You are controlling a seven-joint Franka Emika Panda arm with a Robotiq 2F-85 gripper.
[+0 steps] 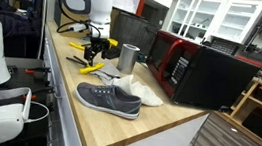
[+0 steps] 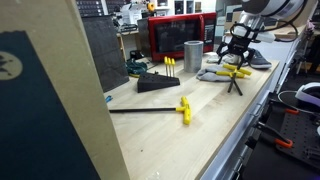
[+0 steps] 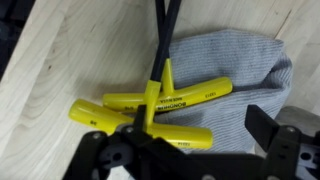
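– Well, where do we find the hand now?
– We find it low over the yellow T-handle keys, at the far part of the bench. Both exterior views show this. Its jaws stand wide apart and we see nothing held between them, so the hand is released.
– And in the wrist view?
– There the hand comes in from the bottom, and the yellow T-handle keys lie just under it. We see several yellow handles that cross each other, and their black shafts run up the picture. One handle lies with its end on a gray cloth, and the rest lies on the bare wood.
– Do the fingers touch the keys?
– We cannot tell this. They are very near, with a dark finger at the side of the bunch.
– What stands around?
– A metal cup stands upright near the keys, and beside it is a red microwave. A gray shoe lies nearer to the camera, apart from the hand. In an exterior view we also see a black stand with more yellow keys in it. One long key lies alone on the bench.
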